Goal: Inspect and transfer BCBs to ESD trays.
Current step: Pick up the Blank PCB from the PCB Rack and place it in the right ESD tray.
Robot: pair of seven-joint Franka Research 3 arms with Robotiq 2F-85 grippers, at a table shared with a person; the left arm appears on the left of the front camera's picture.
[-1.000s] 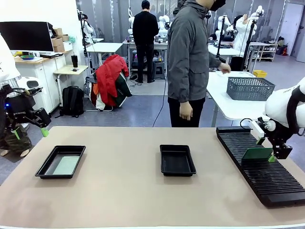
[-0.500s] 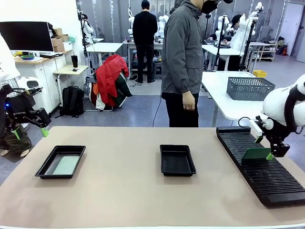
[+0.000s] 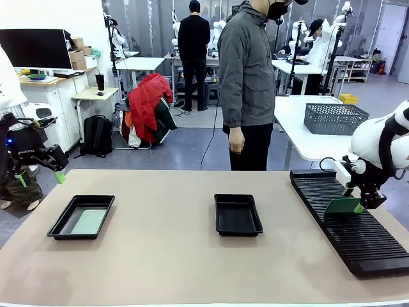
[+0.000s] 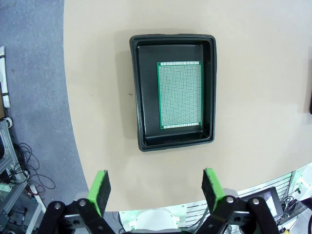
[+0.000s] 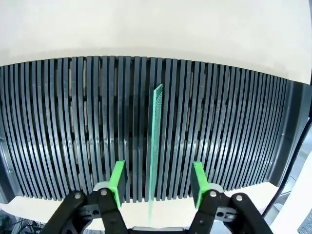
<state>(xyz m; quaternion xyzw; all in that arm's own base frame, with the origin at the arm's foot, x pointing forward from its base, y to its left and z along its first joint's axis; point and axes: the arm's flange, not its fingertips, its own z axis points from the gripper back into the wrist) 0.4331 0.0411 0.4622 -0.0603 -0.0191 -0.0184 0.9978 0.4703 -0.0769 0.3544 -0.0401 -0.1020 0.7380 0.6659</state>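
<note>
The right gripper (image 5: 157, 184) stands with pads apart on either side of an upright BCB (image 5: 156, 131) slotted in the black rack (image 5: 73, 122), touching neither face, while the left gripper (image 4: 156, 187), jaws wide, hovers beyond the table's left edge, facing the left ESD tray (image 4: 138, 97), where a flat BCB (image 4: 179, 95) lies; the centre ESD tray (image 3: 218, 214) sits mid-table.

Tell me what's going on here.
The right gripper straddles an upright BCB in the black slotted rack, jaws open either side, not yet gripping. The left gripper hangs open beyond the table's left edge, facing the left ESD tray, where a second BCB lies flat. The other ESD tray sits mid-table. A person stands at the far side.
</note>
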